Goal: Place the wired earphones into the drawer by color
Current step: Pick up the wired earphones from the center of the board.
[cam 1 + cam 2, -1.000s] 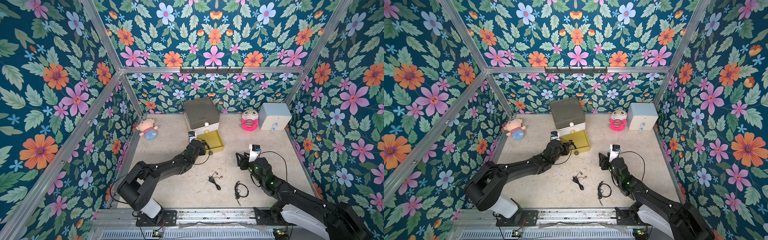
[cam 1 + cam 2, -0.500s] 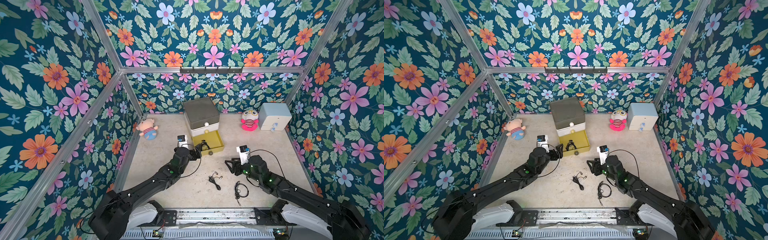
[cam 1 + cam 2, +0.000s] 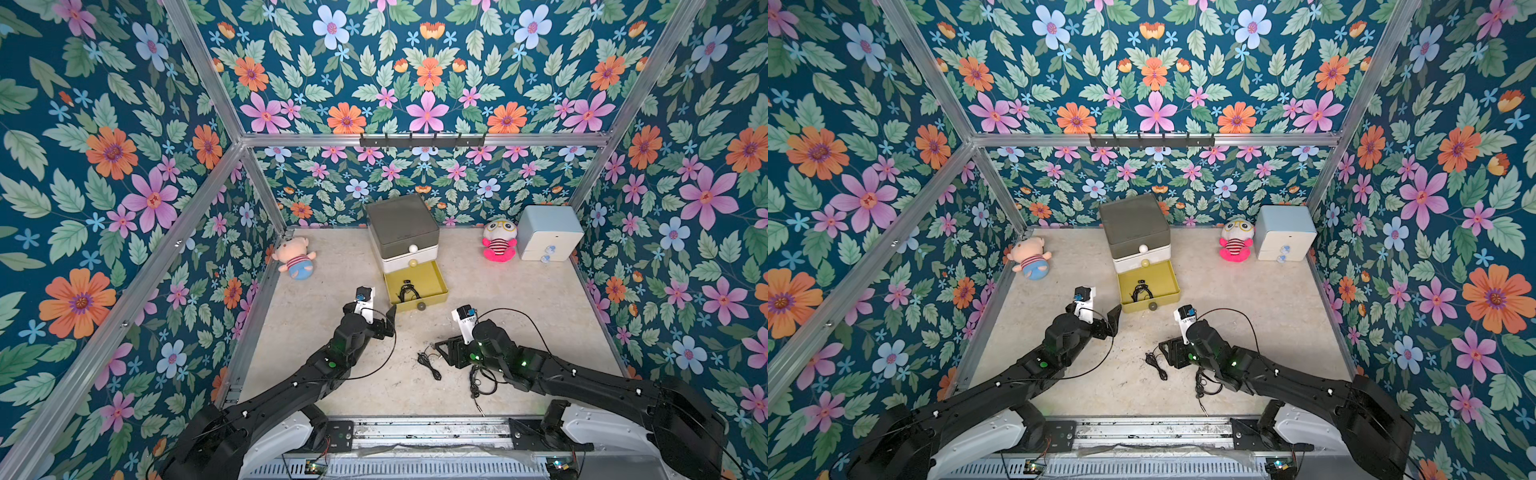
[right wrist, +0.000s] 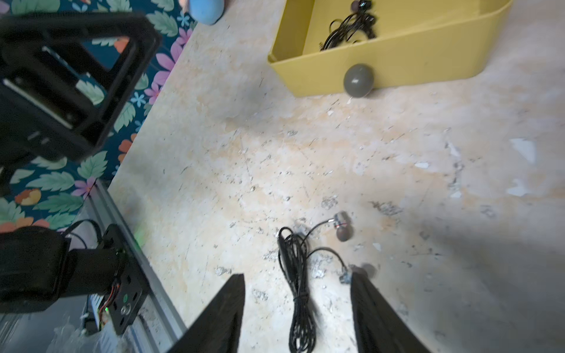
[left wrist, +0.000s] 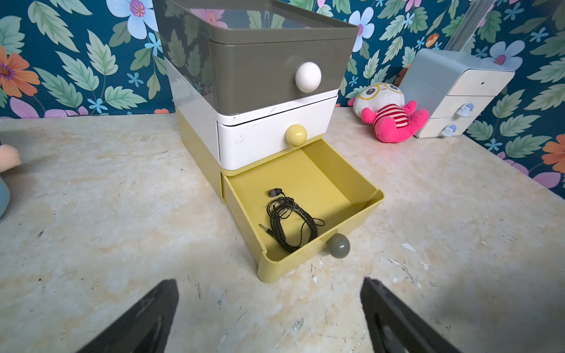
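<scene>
- Flowered walls close in a pale, scuffed tabletop; at the back stands a three-tier drawer unit whose grey and white drawers are shut and whose yellow drawer at the bottom is pulled out.
- Done so far: one coil of black earphones lies inside the yellow drawer, near its front wall.
- Left to do: two more black coils lie on the tabletop, one in front of the right arm and one partly under it.
- No white or red-orange sets show in any view.
- Left hand is spread wide and empty, just short of the drawer front.
- Right hand is partly open, its fingers on either side of the nearer coil but not closed on it.
- Judged from this, the sorting is roughly a third done for the black sets.
</scene>
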Controlling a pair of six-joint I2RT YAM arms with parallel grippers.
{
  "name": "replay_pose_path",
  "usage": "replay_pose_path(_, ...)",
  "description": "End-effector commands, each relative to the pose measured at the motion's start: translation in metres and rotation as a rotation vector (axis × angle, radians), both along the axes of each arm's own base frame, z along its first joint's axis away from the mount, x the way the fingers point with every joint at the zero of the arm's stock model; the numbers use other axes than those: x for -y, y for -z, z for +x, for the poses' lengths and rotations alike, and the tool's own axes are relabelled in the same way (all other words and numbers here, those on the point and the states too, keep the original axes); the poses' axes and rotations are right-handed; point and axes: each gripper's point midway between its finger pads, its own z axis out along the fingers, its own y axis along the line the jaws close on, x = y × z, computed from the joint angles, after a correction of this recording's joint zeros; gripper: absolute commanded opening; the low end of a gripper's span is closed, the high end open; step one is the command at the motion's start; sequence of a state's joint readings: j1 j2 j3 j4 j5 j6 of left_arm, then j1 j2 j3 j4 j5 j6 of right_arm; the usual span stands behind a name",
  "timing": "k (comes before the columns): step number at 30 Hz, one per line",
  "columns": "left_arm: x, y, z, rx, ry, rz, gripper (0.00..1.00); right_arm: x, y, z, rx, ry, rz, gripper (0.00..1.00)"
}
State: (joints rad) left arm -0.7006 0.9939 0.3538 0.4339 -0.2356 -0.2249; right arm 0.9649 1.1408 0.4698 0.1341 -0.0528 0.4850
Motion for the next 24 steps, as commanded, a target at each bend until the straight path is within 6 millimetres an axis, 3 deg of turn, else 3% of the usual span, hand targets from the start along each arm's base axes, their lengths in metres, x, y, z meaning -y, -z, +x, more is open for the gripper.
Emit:
replay_pose_path(1, -0.005, -0.005, 0.003, 0.030, -0.023, 0.027, 0.99, -0.006, 0.005, 0.001, -0.028, 0.018, 0.018, 0.58)
replay_pose_path(14, -0.011, -0.007, 0.002, 0.048, -0.043, 0.028, 0.99, -0.039, 0.047, -0.011, -0.067, -0.095, -0.137, 0.52)
replay_pose_path(24, -0.010, -0.007, 0.002, 0.046, -0.042, 0.028, 0.99, -0.036, 0.073, -0.015, -0.113, -0.088, -0.231, 0.50)
